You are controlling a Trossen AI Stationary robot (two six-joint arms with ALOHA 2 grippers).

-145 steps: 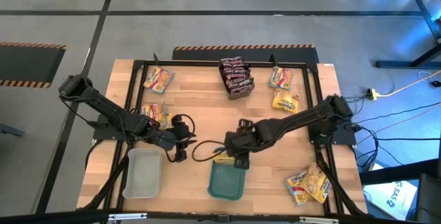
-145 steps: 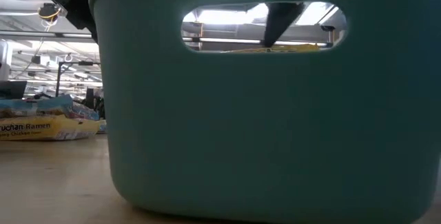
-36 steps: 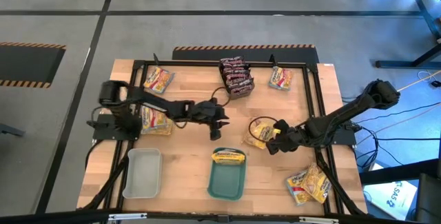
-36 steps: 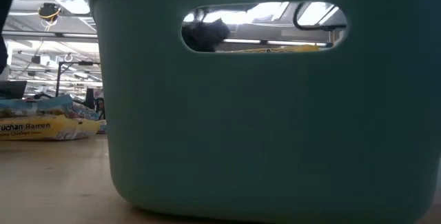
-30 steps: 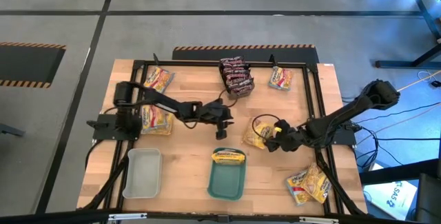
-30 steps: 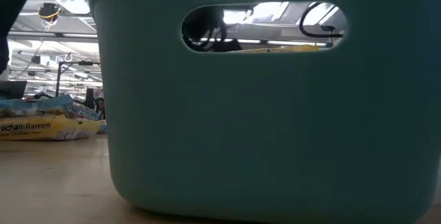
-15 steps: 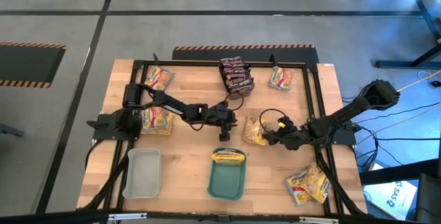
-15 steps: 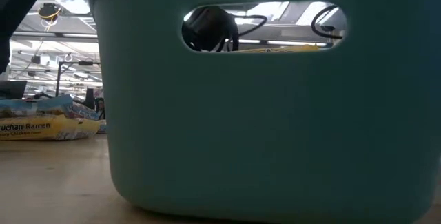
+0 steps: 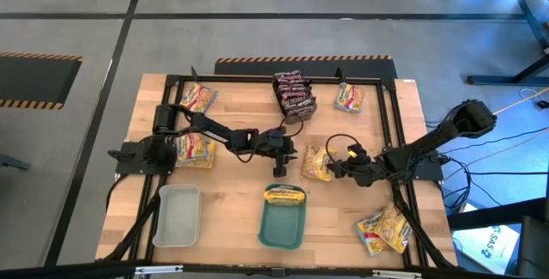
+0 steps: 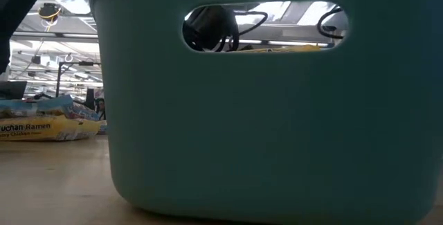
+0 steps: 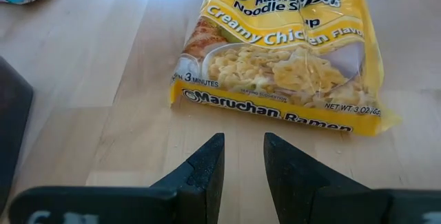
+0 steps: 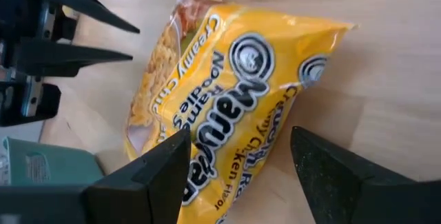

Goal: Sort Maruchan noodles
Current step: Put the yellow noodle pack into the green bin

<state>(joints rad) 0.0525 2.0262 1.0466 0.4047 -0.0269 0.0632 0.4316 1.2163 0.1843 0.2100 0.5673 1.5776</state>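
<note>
A yellow Maruchan packet lies flat mid-table between both grippers, and both wrist views show it. My left gripper is just left of it, fingers narrowly open and short of its edge. My right gripper is at its right end, partly open, with a finger on either side. Another yellow packet rests on the far rim of the teal tray. Maroon packets are stacked near the far edge. My right gripper comes slanting down from the table's right, and its open fingers stand on either side of the yellow packet's right end, which lies on the table. I cannot tell whether they touch it.
A grey tray sits near the front left. More yellow packets lie at far left, left, far right and front right. The teal tray's wall fills the low view; a packet shows beside it.
My left gripper has moved toward the table's right and stopped beside the yellow packet. My right gripper has shifted toward the table's right, and the packet in front of it has slid slightly left along the table.
</note>
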